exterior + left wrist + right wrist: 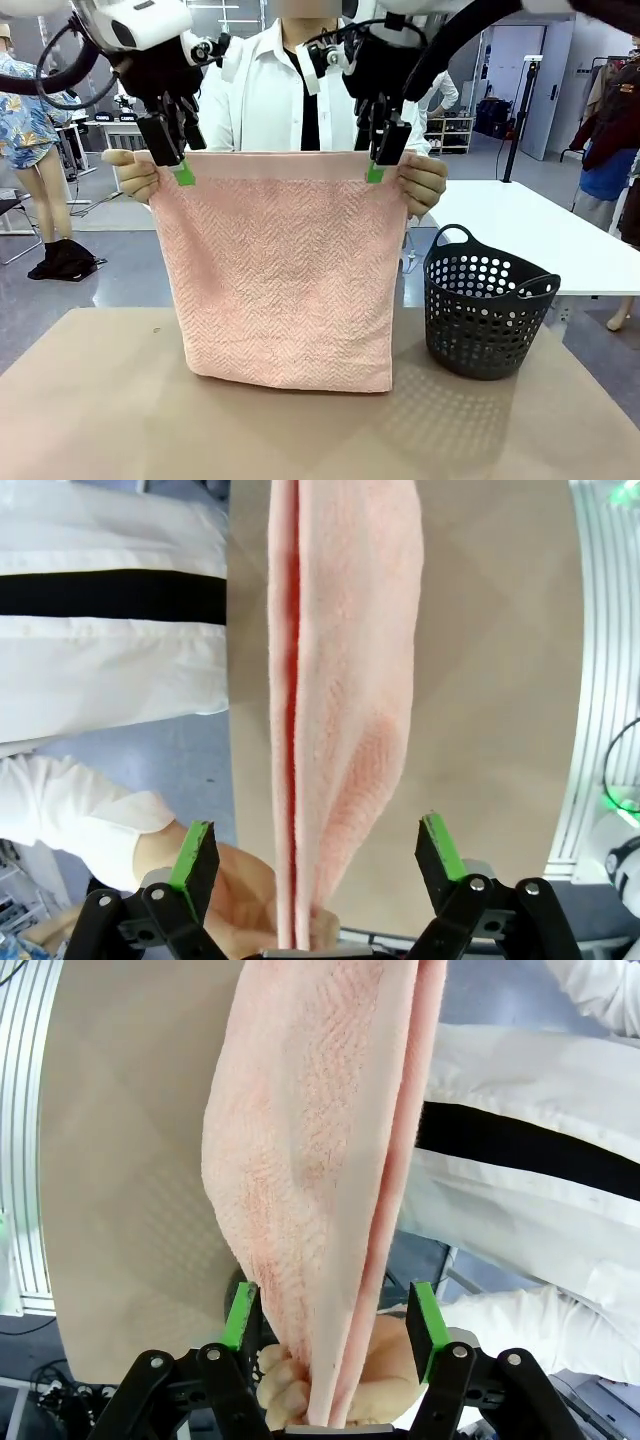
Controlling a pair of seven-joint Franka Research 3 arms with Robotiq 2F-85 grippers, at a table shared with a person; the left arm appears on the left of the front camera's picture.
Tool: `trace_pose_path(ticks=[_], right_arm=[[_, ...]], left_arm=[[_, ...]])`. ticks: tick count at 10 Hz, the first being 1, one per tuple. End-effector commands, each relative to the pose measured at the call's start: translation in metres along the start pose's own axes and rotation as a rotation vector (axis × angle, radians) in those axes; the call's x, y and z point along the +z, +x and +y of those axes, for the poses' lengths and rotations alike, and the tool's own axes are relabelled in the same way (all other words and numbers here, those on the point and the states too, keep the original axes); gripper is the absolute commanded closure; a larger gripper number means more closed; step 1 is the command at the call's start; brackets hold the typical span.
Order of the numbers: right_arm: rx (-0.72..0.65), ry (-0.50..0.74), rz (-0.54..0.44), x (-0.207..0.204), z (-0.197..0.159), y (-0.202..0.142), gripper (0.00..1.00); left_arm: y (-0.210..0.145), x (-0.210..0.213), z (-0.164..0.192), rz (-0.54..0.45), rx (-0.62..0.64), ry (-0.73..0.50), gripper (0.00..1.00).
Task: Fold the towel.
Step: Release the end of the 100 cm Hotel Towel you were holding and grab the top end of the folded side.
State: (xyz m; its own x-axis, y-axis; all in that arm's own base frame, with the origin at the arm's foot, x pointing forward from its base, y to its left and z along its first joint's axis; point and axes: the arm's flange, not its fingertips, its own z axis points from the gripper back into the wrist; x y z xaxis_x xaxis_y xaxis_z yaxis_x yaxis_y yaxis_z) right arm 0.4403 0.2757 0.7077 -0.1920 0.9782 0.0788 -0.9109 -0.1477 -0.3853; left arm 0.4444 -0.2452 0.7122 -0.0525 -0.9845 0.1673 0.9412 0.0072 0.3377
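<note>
The person's hands are holding the doubled towel up by its top corners over the table, while the left gripper and right gripper are straddling its top edge, fingers apart.

The left arm has a glossy white shell, and a thin black cable loops beside it. A thicker black hose curves in from the upper right. The left gripper and the right gripper are black and blocky, each finger tipped with a bright green pad. Up close, the left gripper's black linkage bars carry round silver screws, and so do the right's. The person wears a white long-sleeved shirt, its collar open over a black top.
</note>
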Motion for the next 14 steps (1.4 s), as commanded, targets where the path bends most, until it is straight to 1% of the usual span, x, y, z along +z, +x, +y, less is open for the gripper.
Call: trace_pose_path(ticks=[1, 2, 3, 4, 5, 6, 7, 8, 9, 10, 14], right_arm=[[-0.017, 0.049, 0.014, -0.009, -0.007, 0.000, 0.27], [-0.042, 0.067, 0.019, -0.016, -0.009, -0.002, 0.27], [-0.043, 0.074, 0.028, -0.019, -0.009, -0.002, 0.29], [-0.080, 0.083, 0.036, -0.022, -0.011, -0.002, 0.70], [-0.086, 0.085, 0.025, -0.024, -0.011, -0.003, 0.89], [-0.082, 0.080, 0.026, -0.024, -0.011, -0.003, 1.00], [-0.086, 0.080, 0.027, -0.024, -0.011, -0.002, 1.00], [-0.086, 0.080, 0.028, -0.024, -0.010, -0.003, 1.00], [-0.087, 0.080, 0.030, -0.025, -0.009, -0.003, 1.00], [-0.091, 0.081, 0.032, -0.025, -0.009, -0.004, 1.00], [-0.107, 0.083, 0.028, -0.025, -0.004, -0.007, 1.00]], left_arm=[[-0.002, -0.007, 0.008, 0.017, 0.002, -0.035, 0.00], [-0.004, -0.012, 0.010, 0.009, 0.032, -0.043, 0.00], [-0.006, -0.016, 0.009, 0.015, 0.033, -0.051, 0.50], [-0.006, -0.017, 0.008, 0.012, 0.027, -0.058, 0.59], [-0.006, -0.018, 0.007, 0.018, 0.027, -0.065, 1.00], [-0.007, -0.017, 0.007, 0.017, 0.025, -0.063, 1.00], [-0.008, -0.016, 0.006, 0.015, 0.025, -0.064, 1.00], [-0.007, -0.016, 0.005, 0.012, 0.022, -0.069, 0.86], [-0.007, -0.016, 0.003, 0.013, 0.017, -0.070, 0.96], [-0.007, -0.016, 0.003, 0.012, 0.016, -0.067, 1.00], [-0.005, -0.015, -0.002, 0.017, 0.035, -0.048, 1.00]])
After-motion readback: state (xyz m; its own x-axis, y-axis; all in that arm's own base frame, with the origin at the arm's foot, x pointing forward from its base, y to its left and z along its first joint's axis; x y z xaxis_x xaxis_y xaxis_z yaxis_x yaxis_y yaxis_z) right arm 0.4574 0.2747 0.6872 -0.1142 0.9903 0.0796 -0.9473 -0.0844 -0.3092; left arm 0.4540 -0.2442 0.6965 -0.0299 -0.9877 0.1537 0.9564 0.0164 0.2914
